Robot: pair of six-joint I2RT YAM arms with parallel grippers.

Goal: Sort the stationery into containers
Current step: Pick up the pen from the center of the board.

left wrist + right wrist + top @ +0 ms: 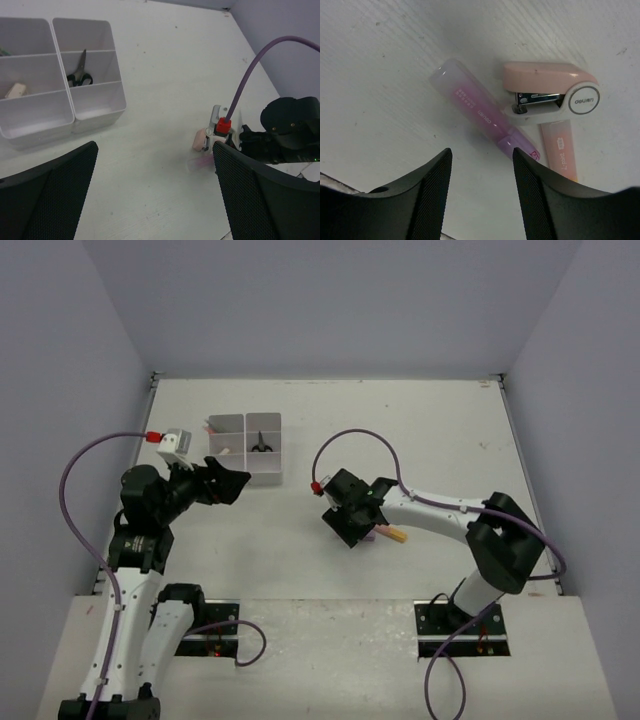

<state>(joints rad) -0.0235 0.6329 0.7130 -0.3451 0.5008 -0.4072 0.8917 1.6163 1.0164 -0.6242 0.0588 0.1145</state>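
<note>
scissors (79, 75) and eraser (15, 90) sit in the tray (95, 107). purple marker (470, 102) and pink-orange marker (560, 155) wait on the tabletop (400, 430). right claw (481, 160) hangs half open over the purple one, left claw (154, 165) wide.

The tabletop (420, 430) is plain white, and so is the tray block (100, 119). The scissors (79, 75) have black handles and grey blades; the eraser (16, 90) is cream-white. The purple marker (475, 112) is translucent lilac with pink print, the pink-orange marker (560, 152) pale peach. The stapler (547, 80) is soft pink over white. The left claw (154, 150) is black with fine mesh patterning, the right claw (481, 155) black. The cable (250, 70) is purple, its plug (222, 125) red.
</note>
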